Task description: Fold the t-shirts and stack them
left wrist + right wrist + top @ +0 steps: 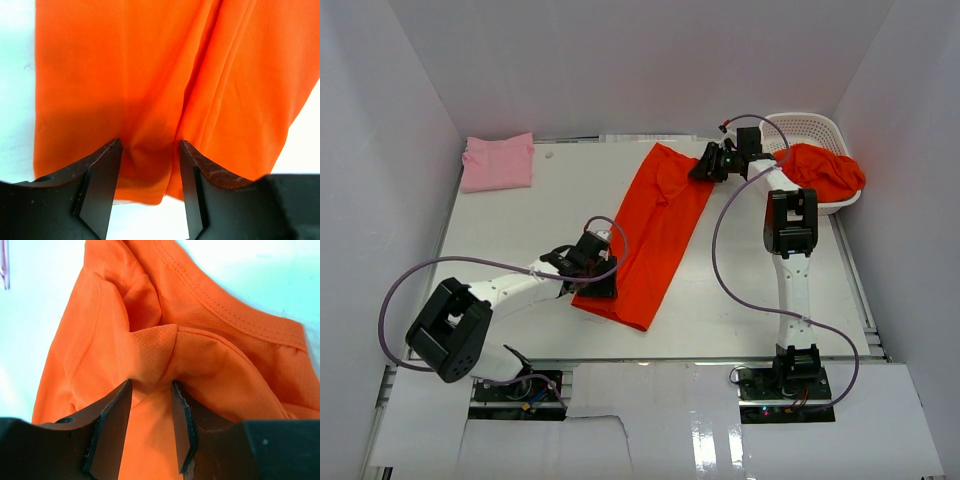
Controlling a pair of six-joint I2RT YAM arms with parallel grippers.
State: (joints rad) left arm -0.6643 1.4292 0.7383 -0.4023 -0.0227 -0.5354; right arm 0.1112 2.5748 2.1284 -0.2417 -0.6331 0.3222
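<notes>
Jaws of both grippers are part open at 1 orange shirt (655, 235) spread on the table (520, 230). From above, it lies as a long strip, its long axis running diagonally from near left to far right. The left gripper (594, 286) is at the near end, the right gripper (703, 167) at the far end. A folded pink shirt (498, 162) sits at the far-left corner, well apart. An orange heap (825, 170) spills over the basket (815, 125) at far right; how many shirts it holds cannot be told.

From the left wrist, the 2 fingers (100, 185) stand slightly apart with cloth bunched between them, but not clamped. The hem's edge shows just below the gap. White table flanks the strip.

From the right wrist, the fingers (112, 425) stand closer together, still open around a raised fold beside a stitched seam. Cloth beneath the fingers is hidden, and the frame's bottom edge cuts off both grippers' bodies.
</notes>
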